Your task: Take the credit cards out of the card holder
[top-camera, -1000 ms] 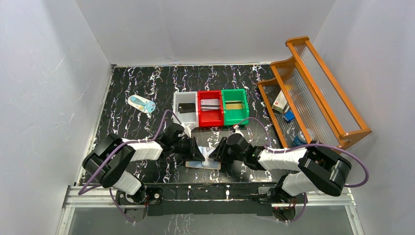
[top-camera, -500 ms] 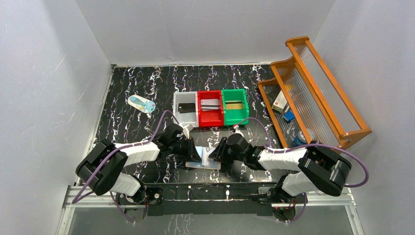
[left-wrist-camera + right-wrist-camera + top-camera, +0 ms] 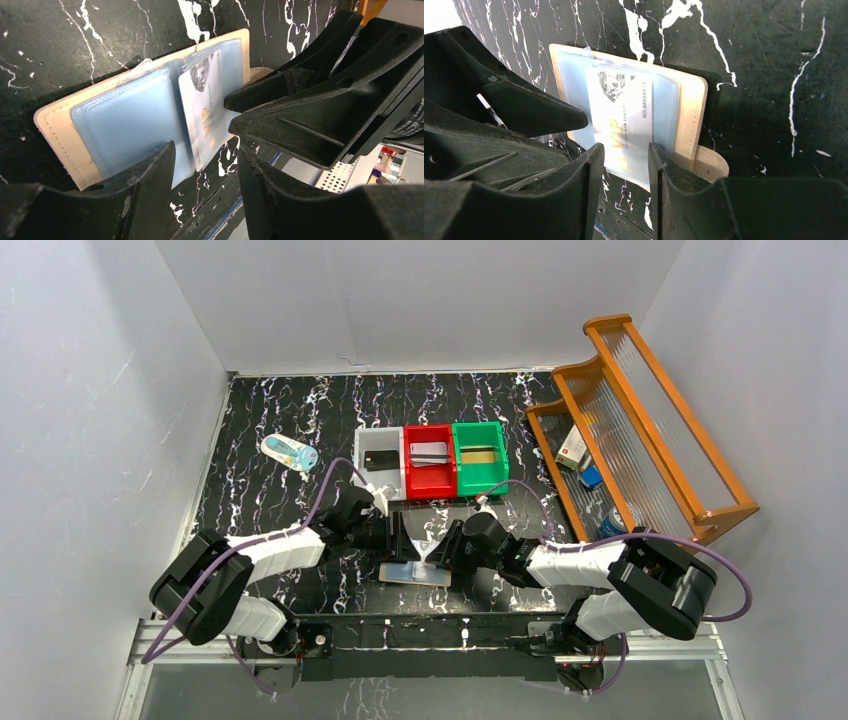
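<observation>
The card holder (image 3: 415, 573) is found lying open and flat on the black marbled table (image 3: 300, 400), near its front edge and between the 2 grippers. 1 silvery card (image 3: 624, 110), marked VIP, is lodged in the pale blue pocket of 1 half, with its free end lying within the holder's edge. The decisive relation is recorded as follows. In the right wrist view the card's long axis is aligned with the gap of the right gripper (image 3: 625, 150). The free end is directed toward that gripper and lies directly ahead of its fingertips. The right gripper is therefore judged the nearer, and the withdrawal is judged to call for a pull along that axis, away from the pocket. Its jaws are seen parted by a narrow gap. Nothing is seen to be clamped, and contact with the card cannot be confirmed. The left gripper (image 3: 205, 155) is positioned just beside it, with the card also lying ahead of the gap between its fingertips. Its jaws are parted more widely and nothing is held; whether the holder is pressed down by it cannot be told. Both arms are extended low and inward over the table, with wrists pitched down and fingertips close together above the holder. A black card (image 3: 381, 462) is noted in the white bin (image 3: 358, 465), a grey card (image 3: 428, 452) in the red bin (image 3: 430, 484) and a gold card (image 3: 479, 455) in the green bin (image 3: 480, 481), all well apart from the holder.
</observation>
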You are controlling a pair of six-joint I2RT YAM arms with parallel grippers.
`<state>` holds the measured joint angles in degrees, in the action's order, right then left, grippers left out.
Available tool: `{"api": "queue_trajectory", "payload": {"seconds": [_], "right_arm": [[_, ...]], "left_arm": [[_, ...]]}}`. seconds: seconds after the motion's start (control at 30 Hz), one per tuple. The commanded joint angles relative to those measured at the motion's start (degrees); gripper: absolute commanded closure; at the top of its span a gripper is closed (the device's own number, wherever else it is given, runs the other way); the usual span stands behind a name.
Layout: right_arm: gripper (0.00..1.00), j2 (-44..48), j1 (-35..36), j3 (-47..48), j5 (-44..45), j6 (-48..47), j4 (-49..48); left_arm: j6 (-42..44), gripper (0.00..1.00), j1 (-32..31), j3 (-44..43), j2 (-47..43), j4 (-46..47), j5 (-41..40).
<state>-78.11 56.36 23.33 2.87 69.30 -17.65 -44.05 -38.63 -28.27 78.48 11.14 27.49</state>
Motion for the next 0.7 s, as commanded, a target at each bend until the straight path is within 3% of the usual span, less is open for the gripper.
{"api": "queue_trajectory", "payload": {"seconds": [0.0,0.13,0.43,0.67], "right_arm": [[0.52,-3.1,0.2,-2.4,1.7,-0.9,7.0],[0.52,-3.5,0.1,-2.3,1.7,-1.2,6.9],[0.52,-3.1,0.0,-2.6,1.9,-0.9,7.3],[0.52,-3.4,0.0,-1.7,1.7,-1.0,8.0]], "left_arm": [[0.5,0.54,-0.2,-0.7,1.6,3.9,2.8],[-0.8,0.59,-0.2,0.2,3.7,7.8,5.8],[1.5,0.86,-0.2,-0.8,3.5,3.0,6.5],[1.8,0.98,-0.2,-0.6,2.7,2.8,7.3]]}}
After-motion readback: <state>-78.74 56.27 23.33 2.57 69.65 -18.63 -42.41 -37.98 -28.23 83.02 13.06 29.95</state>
